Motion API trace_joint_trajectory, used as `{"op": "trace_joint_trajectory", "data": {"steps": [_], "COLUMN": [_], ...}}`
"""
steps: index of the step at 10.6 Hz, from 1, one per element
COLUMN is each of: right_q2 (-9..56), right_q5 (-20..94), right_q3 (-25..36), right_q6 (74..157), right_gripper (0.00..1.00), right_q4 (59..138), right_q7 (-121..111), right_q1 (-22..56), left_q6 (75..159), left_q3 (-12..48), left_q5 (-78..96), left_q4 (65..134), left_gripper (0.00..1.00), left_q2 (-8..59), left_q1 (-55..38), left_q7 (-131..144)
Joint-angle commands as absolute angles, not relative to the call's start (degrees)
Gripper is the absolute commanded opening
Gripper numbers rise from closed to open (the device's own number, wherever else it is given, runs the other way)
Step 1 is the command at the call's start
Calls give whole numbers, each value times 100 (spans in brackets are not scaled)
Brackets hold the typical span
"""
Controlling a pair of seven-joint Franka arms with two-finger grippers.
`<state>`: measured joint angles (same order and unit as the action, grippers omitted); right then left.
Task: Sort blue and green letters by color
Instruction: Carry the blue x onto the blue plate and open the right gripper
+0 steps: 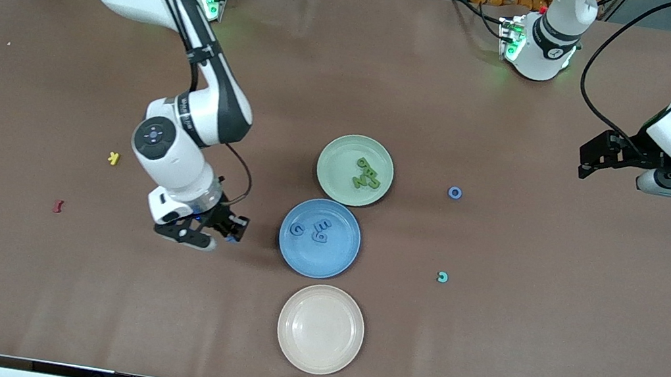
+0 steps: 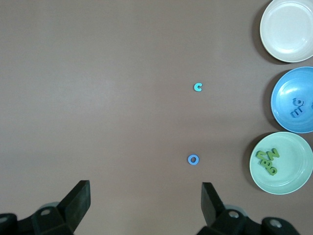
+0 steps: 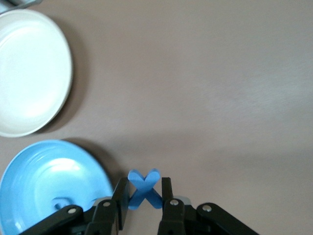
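My right hand (image 3: 142, 201) pinches a blue X (image 3: 144, 189) beside the blue plate (image 1: 299, 256); my left hand (image 2: 145, 203) waits, spread wide.

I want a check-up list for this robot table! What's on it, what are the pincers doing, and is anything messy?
Surface: brown table, flat and bare-looking between items.
Job's things: blue letters in the blue plate; green letters in the green plate; blue O loose on the table toward the left arm's end; blue X held.
Clutter: yellow K, dark red letter, teal C, empty cream plate.
Grippers: right pincer shut on the blue X, beside the blue plate; left pincer open, waiting above the table.
Cables: black cable looping at the left arm.
Surroundings: nothing seen worth noting.
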<state>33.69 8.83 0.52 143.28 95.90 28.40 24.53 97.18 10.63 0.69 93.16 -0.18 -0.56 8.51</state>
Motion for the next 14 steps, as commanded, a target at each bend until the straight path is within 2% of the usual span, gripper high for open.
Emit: {"op": "trace_joint_trajectory", "data": {"steps": [1, 3, 5, 6, 7, 14], "right_q2": [3787, 4112, 4314, 4350, 4351, 4184], "right_q5": [975, 958, 967, 967, 958, 862], "right_q3": [-18, -18, -18, -18, -18, -62], "right_q6": [14309, 14405, 14895, 14976, 14977, 14458], "right_gripper": [4, 6, 16, 49, 99, 100], "right_q4": [9028, 8624, 8587, 8587, 8587, 8648], "right_q7": [2786, 2795, 2804, 2908, 3022, 2953], "right_q1": [2890, 3224, 3479, 3559, 3594, 3446], "left_q6": [9615, 9615, 9615, 9615, 9615, 9615], "left_q3": [1081, 1081, 1081, 1081, 1081, 1081], "left_q5": [-53, -44, -53, -53, -53, -44], "left_q4": [9246, 9246, 9246, 9246, 9272, 9272], "left_gripper": [100, 100, 100, 100, 100, 100], "left_q2": [-9, -17, -18, -18, -26, -26], "left_q1": [-18, -26, -26, -26, -26, -26], "left_q7": [738, 738, 756, 773, 773, 809]}}
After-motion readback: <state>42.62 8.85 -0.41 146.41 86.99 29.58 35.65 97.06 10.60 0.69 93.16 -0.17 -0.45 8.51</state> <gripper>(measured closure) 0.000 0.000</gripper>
